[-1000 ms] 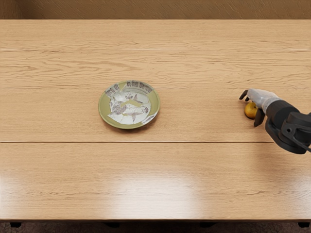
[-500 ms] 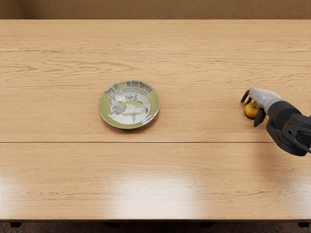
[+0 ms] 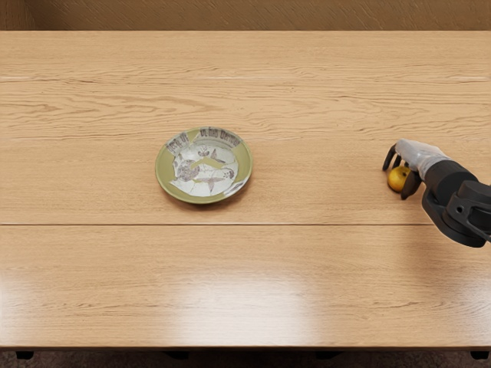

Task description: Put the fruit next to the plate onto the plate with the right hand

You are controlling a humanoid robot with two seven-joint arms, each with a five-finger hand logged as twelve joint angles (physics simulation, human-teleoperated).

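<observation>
Head view looks down at a slant on a broad wooden table (image 3: 307, 291), whose pale planks run side to side and fill nearly the whole picture, with a glossy sheen along the near edge. The right arm (image 3: 460, 207) comes in from the picture's right edge, a dark, bulky forearm and wrist lying low over the table top and pointing up and to the left. Well apart from the hand, far off to its left and at about the same depth on the table, lies the plate (image 3: 163, 172), round, with an olive-green rim and a pale patterned centre; nothing lies on it. The right hand (image 3: 410, 157) has a light grey back and dark fingers (image 3: 389, 159), and it sits at the end of the wrist with the palm turned down toward the table. Its fingers are curled in closely, the fingertips coming down on the left side of the fruit (image 3: 397, 179) and the thumb (image 3: 412, 186) set against the near right side, so that the hand has the fruit clasped between them. The fruit, small, round and yellow, shows just under the palm, and whether it rests on the wood or is raised clear of it cannot be told.
</observation>
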